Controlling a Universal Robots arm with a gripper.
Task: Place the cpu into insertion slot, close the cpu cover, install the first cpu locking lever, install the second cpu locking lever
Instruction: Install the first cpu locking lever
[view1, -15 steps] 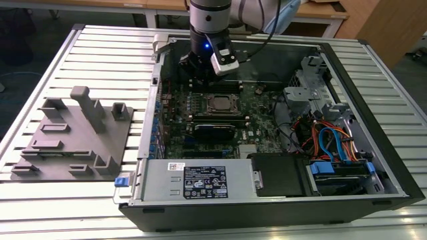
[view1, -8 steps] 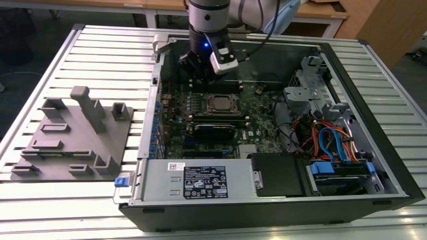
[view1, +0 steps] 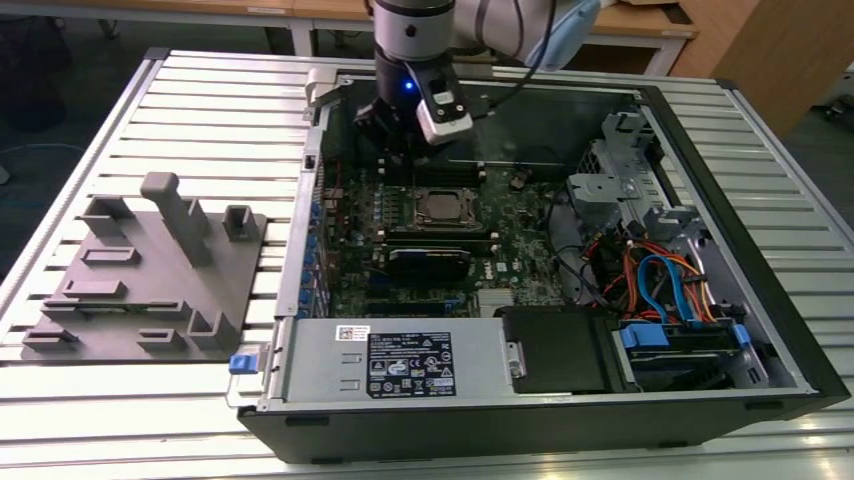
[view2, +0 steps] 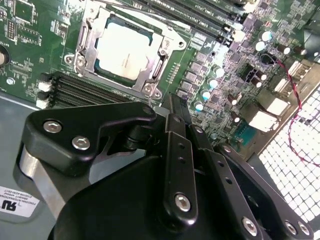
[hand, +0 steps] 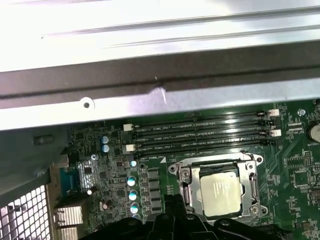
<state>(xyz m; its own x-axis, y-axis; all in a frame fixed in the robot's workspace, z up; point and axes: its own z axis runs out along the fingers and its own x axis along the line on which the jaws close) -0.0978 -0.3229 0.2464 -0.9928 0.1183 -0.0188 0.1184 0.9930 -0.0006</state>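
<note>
The arm (view1: 414, 30) reaches straight down, its black claw (view1: 398, 150) pointing downward (a blue light glowing at the wrist).

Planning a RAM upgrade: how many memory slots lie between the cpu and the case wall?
4 slots, parallel in one bank between the cpu and the case wall. A second bank across the cpu is partly hidden.

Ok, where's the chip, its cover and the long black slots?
chip (view2: 125, 52): second wrist view, middle of its silver top.
cover (view2: 91, 40): second wrist view, its side bar.
slots (hand: 200, 132): first wrist view, middle of one slot.
</note>
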